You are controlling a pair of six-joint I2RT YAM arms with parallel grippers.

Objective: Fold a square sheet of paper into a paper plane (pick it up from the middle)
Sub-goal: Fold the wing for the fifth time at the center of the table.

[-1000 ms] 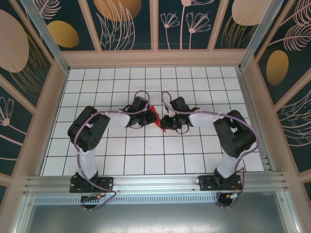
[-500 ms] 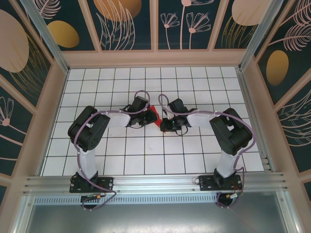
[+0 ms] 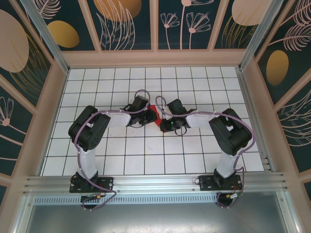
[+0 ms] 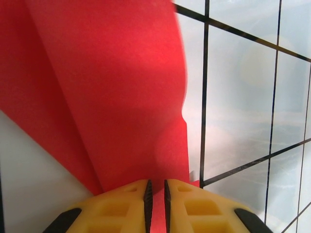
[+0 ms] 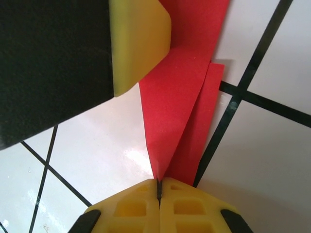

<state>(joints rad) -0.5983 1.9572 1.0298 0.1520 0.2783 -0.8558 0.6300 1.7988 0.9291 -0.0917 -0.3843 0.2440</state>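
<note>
Right wrist view: the folded red paper (image 5: 177, 92) is pinched at its pointed tip by the right gripper (image 5: 159, 184), fingers pressed together on it. Its other end lies by the slightly open left gripper (image 4: 156, 187), at the middle of the table (image 3: 146, 155). The 2 grippers should be kept level so no layer is torn.

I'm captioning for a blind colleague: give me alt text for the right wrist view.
The right hand pinches the pointed end of a folded red paper over a white gridded table. A second yellow finger overlaps the paper at upper left.
</note>
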